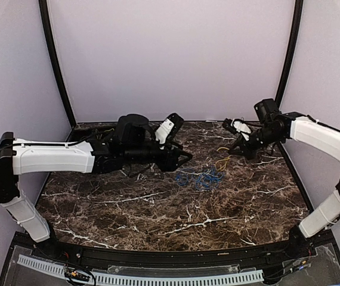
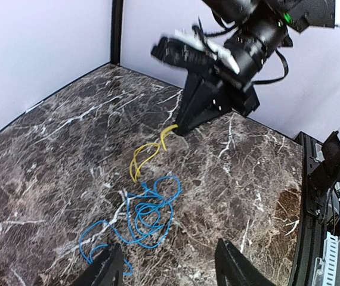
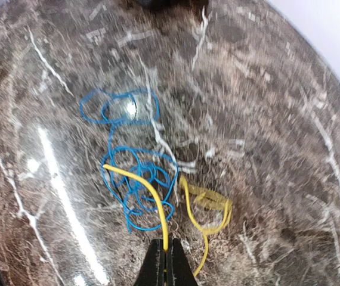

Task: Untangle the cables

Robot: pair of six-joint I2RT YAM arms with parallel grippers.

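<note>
The blue cable (image 1: 200, 177) lies in loose loops on the dark marble table, right of centre. The yellow cable (image 1: 222, 161) lies just beyond it, toward the right arm. My right gripper (image 1: 234, 150) is shut on one end of the yellow cable (image 3: 209, 205), and that end sticks out free in the air from the closed jaws (image 3: 166, 253). My left gripper (image 2: 167, 255) hovers open just short of the blue cable (image 2: 149, 208), holding nothing. From the left wrist, the right gripper (image 2: 181, 126) pinches the yellow cable (image 2: 143, 158).
Pale walls and black corner posts (image 1: 56, 65) enclose the marble table (image 1: 158, 214). A black rail (image 2: 306, 196) runs along the table's right edge. The left arm (image 1: 56, 156) stretches across the table's back left.
</note>
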